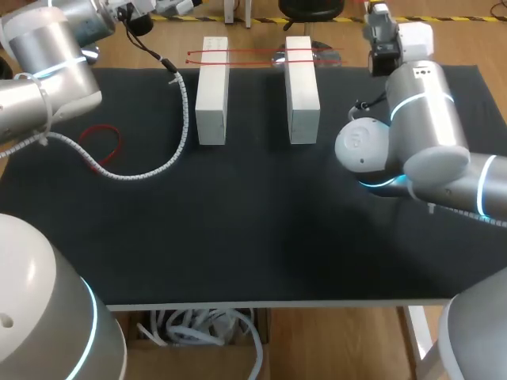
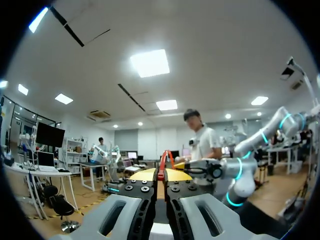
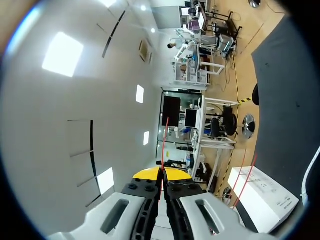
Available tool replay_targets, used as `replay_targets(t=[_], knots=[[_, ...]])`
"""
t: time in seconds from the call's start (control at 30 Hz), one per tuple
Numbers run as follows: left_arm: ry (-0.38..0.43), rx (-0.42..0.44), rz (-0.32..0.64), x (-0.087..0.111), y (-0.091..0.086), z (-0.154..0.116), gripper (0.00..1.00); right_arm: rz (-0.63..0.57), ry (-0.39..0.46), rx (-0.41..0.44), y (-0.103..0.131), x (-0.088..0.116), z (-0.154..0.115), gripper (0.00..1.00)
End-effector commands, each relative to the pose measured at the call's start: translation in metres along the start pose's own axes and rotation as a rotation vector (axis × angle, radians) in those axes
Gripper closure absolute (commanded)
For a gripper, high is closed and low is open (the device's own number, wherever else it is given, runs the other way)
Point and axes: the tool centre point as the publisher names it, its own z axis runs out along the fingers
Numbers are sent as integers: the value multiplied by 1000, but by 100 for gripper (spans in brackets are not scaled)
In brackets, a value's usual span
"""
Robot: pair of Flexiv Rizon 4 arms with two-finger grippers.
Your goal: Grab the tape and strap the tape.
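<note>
Fingers of the left gripper (image 2: 161, 178) were pressed together on a red piece of the tape (image 2: 162, 165); those of the right gripper (image 3: 161, 176) were likewise closed on a thin strand of it. We saw two runs of tape stretched across the far ends of two white blocks (image 1: 212, 91) on the mat (image 1: 253, 222). A red loop (image 1: 101, 142) lay beside the cable (image 1: 184, 119).

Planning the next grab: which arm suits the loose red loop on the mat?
Left, probably. The red loop lies at the mat's left, beside the left arm; the right arm stands beyond both white blocks.
</note>
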Motion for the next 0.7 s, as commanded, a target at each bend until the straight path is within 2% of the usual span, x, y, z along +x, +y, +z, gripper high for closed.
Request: replay_targets(t=[0.03,0.13,0.23,0.37,0.5,0.63,0.67,0.7], knots=[[37,-165,112,4,-12,3,100,-11,-9,9,0,2,-2,100],[71,-296,197,4,-15,3,100,-21,-16,14,-1,1,-3,100],[118,-465,317,2,-18,1,100,-46,-27,27,-1,0,-6,100],[137,-646,408,0,-22,-2,100,-71,-38,28,-1,-2,-10,100],[116,-740,433,-4,-22,-7,100,-95,-57,34,-1,-4,-13,100],[130,-864,472,-3,-22,-7,100,-119,-67,41,-1,-5,-16,100],[143,-909,472,-2,-22,-7,100,-124,-70,44,-1,-6,-17,100],[112,-997,460,-1,-21,-7,100,-134,-71,49,-1,-6,-17,100]])
